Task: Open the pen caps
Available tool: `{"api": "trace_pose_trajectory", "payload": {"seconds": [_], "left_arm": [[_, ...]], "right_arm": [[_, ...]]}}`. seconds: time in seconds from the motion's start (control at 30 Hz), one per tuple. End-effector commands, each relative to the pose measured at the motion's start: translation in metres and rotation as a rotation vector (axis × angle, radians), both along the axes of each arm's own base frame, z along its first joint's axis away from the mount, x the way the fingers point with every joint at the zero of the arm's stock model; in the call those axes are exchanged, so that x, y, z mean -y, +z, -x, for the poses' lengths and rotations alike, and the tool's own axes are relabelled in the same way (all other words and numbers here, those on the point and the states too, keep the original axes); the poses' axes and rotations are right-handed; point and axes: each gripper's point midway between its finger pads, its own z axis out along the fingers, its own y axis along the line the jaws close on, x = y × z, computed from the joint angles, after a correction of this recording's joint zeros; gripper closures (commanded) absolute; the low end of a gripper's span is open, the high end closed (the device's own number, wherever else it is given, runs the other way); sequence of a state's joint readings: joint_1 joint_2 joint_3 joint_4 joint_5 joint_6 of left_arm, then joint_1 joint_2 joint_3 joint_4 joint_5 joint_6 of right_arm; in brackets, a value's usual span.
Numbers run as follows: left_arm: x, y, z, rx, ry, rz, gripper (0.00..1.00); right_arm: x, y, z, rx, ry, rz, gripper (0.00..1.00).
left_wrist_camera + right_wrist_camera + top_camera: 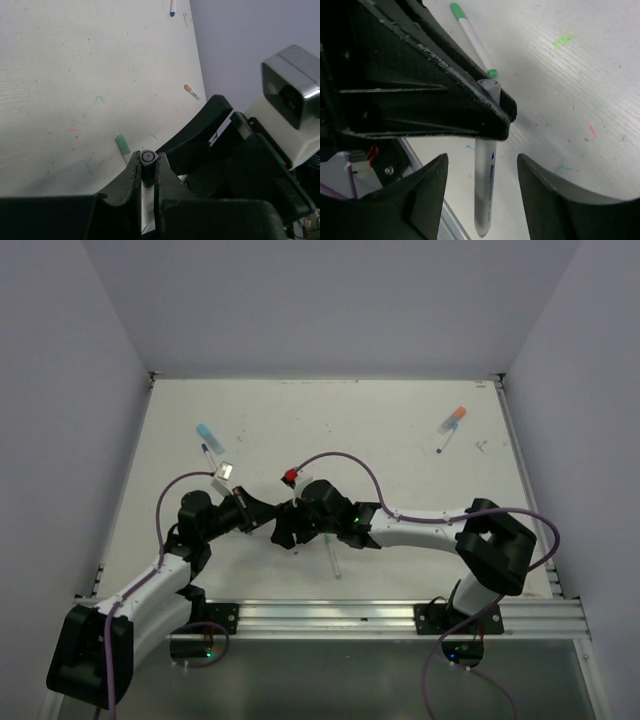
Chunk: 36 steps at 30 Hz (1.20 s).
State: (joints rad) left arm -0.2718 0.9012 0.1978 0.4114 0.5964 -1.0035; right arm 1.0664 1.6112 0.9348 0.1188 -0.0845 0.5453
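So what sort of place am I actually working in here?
Looks like a purpose-built robot test cell, probably in a lab: plain pale walls box in a white table scribbled with ink marks, an aluminium mounting rail runs along its near edge, and the only props are a few pens.

We see a flat white tabletop (380, 420) flecked with green ink scribbles (563, 40) and a pink streak (592, 131). Plain lilac walls (330, 300) enclose it left, right and far. A ribbed aluminium rail (400, 615) runs along its near edge. Near the middle, a pale translucent marker barrel (484, 195) points nearward.
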Motion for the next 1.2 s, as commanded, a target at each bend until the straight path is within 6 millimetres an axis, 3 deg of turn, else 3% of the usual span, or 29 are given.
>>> {"api": "trace_pose_trajectory", "payload": {"seconds": [0.0,0.07,0.1,0.17,0.2,0.33,0.47,0.57,0.63,0.73,0.8,0.87,0.9,0.93,1.0,1.17], "left_arm": [[0.005,0.019,-0.002,0.075,-0.025,0.027,1.00],[0.005,0.021,-0.002,0.080,-0.027,0.028,1.00],[0.005,0.022,-0.004,0.080,-0.026,0.026,1.00],[0.004,0.020,-0.006,0.066,-0.011,0.017,1.00],[0.003,0.020,-0.008,0.058,-0.003,0.011,1.00],[-0.003,0.000,-0.016,-0.065,0.061,-0.035,1.00],[-0.002,-0.005,-0.023,-0.131,0.098,-0.006,1.00],[-0.002,0.004,-0.037,-0.120,0.120,-0.015,1.00],[0.000,0.021,-0.047,-0.060,0.115,0.003,1.00],[0.004,0.051,-0.056,0.098,0.081,0.031,1.00],[0.005,0.065,-0.056,0.194,0.056,0.020,1.00],[0.003,0.076,-0.053,0.256,0.061,0.021,1.00],[0.001,0.076,-0.051,0.279,0.062,0.009,1.00],[-0.001,0.076,-0.049,0.290,0.069,0.001,1.00],[-0.004,0.082,-0.045,0.336,0.078,-0.007,1.00],[-0.015,0.071,-0.050,0.281,0.139,-0.068,1.00]], "right_arm": [[-0.015,0.004,-0.003,0.003,0.029,-0.021,0.42],[-0.014,0.002,-0.004,0.004,0.016,-0.030,0.60],[-0.013,0.005,-0.004,0.011,0.009,-0.042,0.75],[-0.011,0.006,-0.004,0.018,0.005,-0.048,0.86],[-0.010,0.006,-0.005,0.023,-0.002,-0.046,0.99],[0.000,-0.004,-0.011,0.044,-0.032,0.024,1.00],[0.032,-0.024,-0.022,0.173,-0.128,0.269,1.00],[0.046,-0.022,-0.023,0.244,-0.167,0.326,1.00],[0.051,-0.018,-0.022,0.250,-0.167,0.323,1.00],[0.049,-0.014,-0.013,0.206,-0.100,0.273,1.00],[0.036,-0.010,0.007,0.108,0.023,0.156,1.00],[0.032,-0.002,-0.001,0.012,0.038,-0.025,1.00],[0.026,0.007,0.021,-0.091,0.168,-0.145,1.00],[0.031,0.015,0.011,-0.168,0.132,-0.230,1.00],[0.031,0.032,0.021,-0.212,0.230,-0.367,1.00],[0.034,0.038,0.005,-0.171,0.185,-0.349,1.00]]}}
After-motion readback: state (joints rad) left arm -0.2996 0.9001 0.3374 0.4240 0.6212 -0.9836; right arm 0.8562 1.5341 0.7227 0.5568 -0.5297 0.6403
